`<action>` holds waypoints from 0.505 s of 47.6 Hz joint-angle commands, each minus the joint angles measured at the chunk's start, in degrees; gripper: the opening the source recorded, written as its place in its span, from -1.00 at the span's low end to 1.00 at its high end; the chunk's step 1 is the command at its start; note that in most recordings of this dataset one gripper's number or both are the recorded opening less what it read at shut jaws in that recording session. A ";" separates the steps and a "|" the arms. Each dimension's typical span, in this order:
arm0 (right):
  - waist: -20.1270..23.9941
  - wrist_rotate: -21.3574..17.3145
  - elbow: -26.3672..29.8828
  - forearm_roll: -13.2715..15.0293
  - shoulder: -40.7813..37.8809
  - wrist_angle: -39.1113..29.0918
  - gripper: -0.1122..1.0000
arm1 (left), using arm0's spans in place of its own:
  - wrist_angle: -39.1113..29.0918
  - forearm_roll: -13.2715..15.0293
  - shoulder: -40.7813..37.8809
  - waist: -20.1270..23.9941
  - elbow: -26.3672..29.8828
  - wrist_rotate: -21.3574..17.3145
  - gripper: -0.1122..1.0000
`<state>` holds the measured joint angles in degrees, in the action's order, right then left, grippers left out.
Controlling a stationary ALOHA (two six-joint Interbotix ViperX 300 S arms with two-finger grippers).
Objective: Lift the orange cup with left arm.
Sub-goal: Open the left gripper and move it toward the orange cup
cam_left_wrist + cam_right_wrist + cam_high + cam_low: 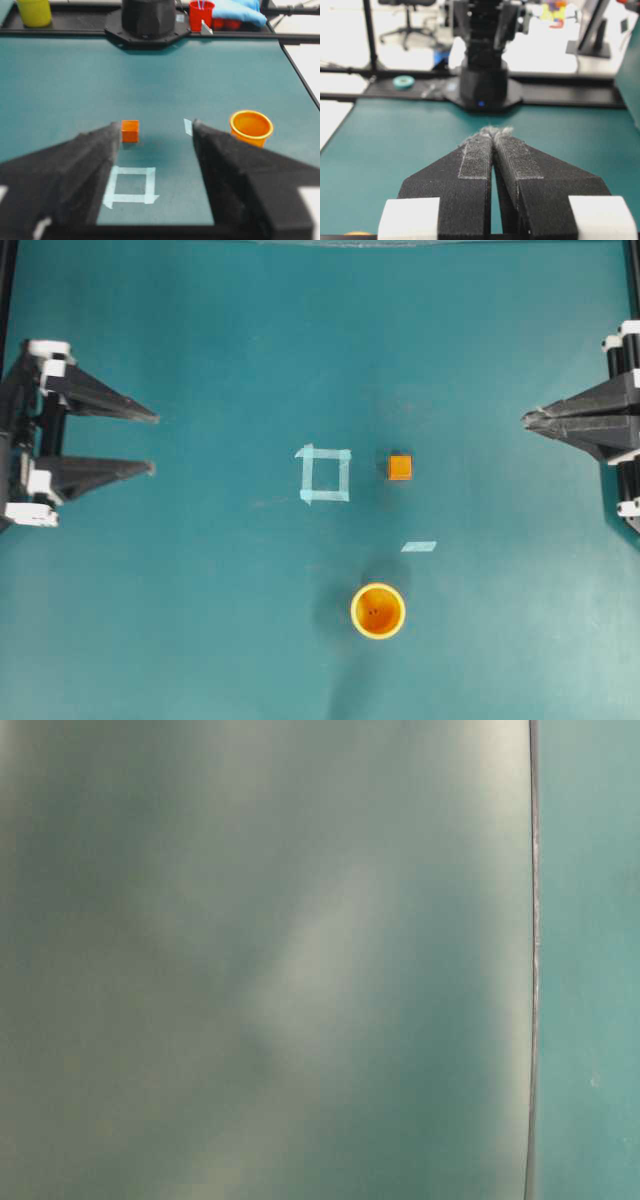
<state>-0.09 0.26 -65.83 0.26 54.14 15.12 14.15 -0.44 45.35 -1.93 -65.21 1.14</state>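
Orange cup (pixel 378 610) stands upright on the green table (pixel 180 620), near its bottom edge in the overhead view. Left gripper (pixel 153 443) is moving at the left edge, fingers spread wide apart and empty; right gripper (pixel 527 419) at the right edge is pinched together.

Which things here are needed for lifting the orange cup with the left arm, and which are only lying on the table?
Needed for the job:
- orange cup, upright, standing alone
- left gripper, open, far from the cup

Only lying about:
- orange cube
- tape square
- loose tape strip
- right gripper, fingers shut, empty
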 commanded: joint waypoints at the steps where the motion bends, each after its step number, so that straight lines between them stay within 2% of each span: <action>1: -0.09 0.09 1.49 0.09 -0.18 0.35 -0.80 | 2.20 -0.18 -3.08 -0.97 2.20 0.09 0.32; 11: -0.09 0.09 1.58 0.09 -0.26 0.26 -0.80 | 3.52 -0.18 -12.13 -3.16 5.71 0.18 0.43; 19: 0.00 0.09 1.58 0.09 -0.26 -0.26 -0.80 | 2.90 -0.09 -20.48 -5.10 10.28 0.18 0.66; 24: 0.00 0.09 1.58 0.09 -0.18 -0.35 -0.80 | 1.41 -0.09 -26.02 -6.06 14.33 0.18 0.74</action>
<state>-0.09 0.26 -65.83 0.26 54.05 14.59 16.08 -0.44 21.88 -7.29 -54.32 1.41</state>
